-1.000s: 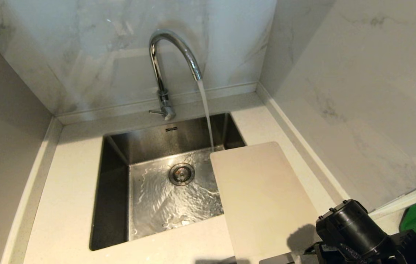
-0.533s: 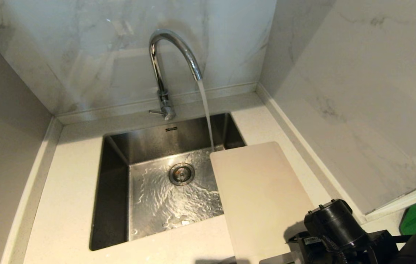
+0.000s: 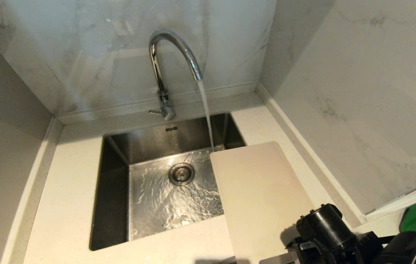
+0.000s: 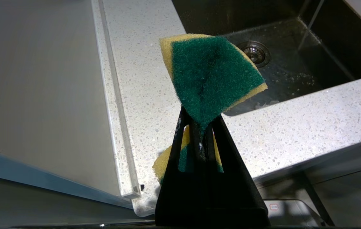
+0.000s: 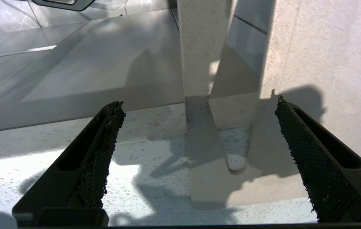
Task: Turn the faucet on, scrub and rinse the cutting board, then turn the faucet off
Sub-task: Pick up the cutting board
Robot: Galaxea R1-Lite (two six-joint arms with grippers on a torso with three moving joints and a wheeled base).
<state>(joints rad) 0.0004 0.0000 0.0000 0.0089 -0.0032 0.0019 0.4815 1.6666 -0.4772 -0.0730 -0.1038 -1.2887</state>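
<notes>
cutting board btwn wide right jaws

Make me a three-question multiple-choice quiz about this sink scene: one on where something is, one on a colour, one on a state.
1. Where does the cutting board lie?
A. flat in the sink bottom
B. on the counter right of the sink, one edge over the basin
C. leaning on the back wall

2. What colours is the sponge in the left gripper?
A. green and yellow
B. pink and white
C. all blue

3. What is the faucet doing?
A. dry
B. dripping only
C. running a steady stream

Answers:
1 B, the head view shows it on the right counter, overhanging the sink.
2 A, the left wrist view shows a green pad on yellow foam.
3 C, a stream falls from the spout and ripples across the basin.
</notes>
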